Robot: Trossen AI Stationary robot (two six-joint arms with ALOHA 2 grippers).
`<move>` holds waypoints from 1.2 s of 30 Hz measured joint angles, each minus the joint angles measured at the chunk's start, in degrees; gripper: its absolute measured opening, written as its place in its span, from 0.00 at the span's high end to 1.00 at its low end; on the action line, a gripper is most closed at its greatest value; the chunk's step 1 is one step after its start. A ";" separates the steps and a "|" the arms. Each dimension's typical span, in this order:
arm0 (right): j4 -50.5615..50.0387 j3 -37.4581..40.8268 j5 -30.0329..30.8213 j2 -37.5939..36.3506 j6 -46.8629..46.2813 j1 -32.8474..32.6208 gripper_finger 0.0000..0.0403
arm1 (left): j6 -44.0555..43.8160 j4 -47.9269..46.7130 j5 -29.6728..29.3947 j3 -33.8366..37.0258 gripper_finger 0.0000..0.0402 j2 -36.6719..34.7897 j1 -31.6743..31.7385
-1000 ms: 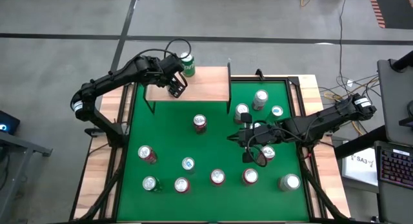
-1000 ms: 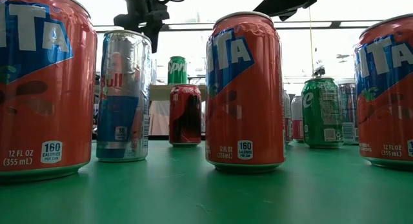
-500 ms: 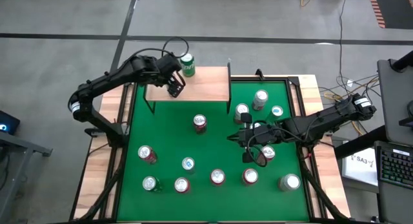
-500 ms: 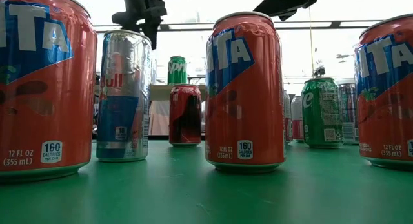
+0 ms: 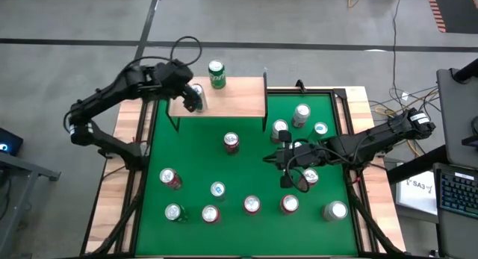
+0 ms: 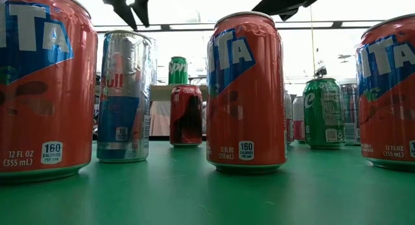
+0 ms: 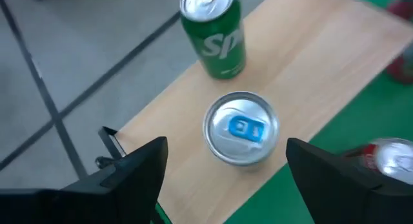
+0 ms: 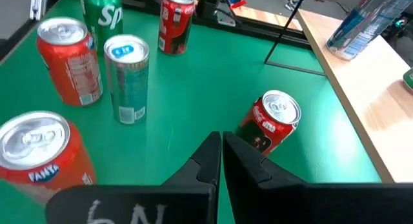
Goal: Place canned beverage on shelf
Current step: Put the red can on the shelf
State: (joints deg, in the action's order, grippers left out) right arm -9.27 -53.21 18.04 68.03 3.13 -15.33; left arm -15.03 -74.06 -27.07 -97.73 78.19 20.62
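The shelf (image 5: 235, 102) is a light-wood board at the table's far left. Two cans stand upright on it: a green Sprite can (image 5: 216, 74) at its far edge and a silver can with a blue tab (image 5: 197, 92) nearer its left end. My left gripper (image 5: 189, 101) hovers open above the silver can (image 7: 242, 127). Its fingers stand wide on either side and clear of the can. In the low view this gripper (image 6: 133, 11) is high up. My right gripper (image 5: 287, 166) hangs shut over the green table, right of centre, beside a Coke can (image 8: 271, 124).
Several cans stand scattered over the green table (image 5: 198, 151): a red one (image 5: 231, 142) near the shelf's front edge, a cluster (image 5: 299, 117) at the far right and a row (image 5: 250, 205) along the near edge. Black frame rails border the table.
My left gripper has risen and drawn back toward the table's left edge, away from the silver can, and has stayed open. The silver can, which the gripper covered in the high view before, now shows upright on the shelf. My right arm has kept still.
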 joint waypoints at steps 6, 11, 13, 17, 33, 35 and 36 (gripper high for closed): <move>2.33 0.00 -0.01 0.35 -2.19 0.11 0.98 | -1.48 3.93 -3.77 3.32 0.29 -6.38 -9.66; 2.42 -0.02 0.02 1.48 -6.31 0.11 0.98 | -1.74 12.05 -6.85 11.10 0.32 -11.14 -21.05; 2.68 -0.02 0.03 2.64 -7.49 0.12 0.98 | -0.17 17.10 -7.06 15.51 0.34 -12.69 -25.31; 4.81 0.00 0.04 4.87 -9.42 0.13 0.98 | 3.32 27.71 -11.24 25.95 0.38 -14.98 -32.53; 5.75 -0.16 0.05 6.09 -10.59 0.83 0.98 | 6.00 58.34 -12.76 55.53 0.77 -17.80 -28.48; 5.75 -0.20 0.07 6.03 -10.63 1.21 0.98 | 6.41 58.76 -12.80 56.40 0.86 -18.04 -25.35; 5.76 -0.20 0.07 6.01 -10.61 1.36 0.98 | 6.94 59.53 -12.78 56.81 0.90 -18.22 -23.83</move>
State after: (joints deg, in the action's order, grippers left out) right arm -3.51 -53.41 18.11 74.04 -7.49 -13.97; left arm -8.09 -14.54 -39.85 -40.93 59.97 -3.21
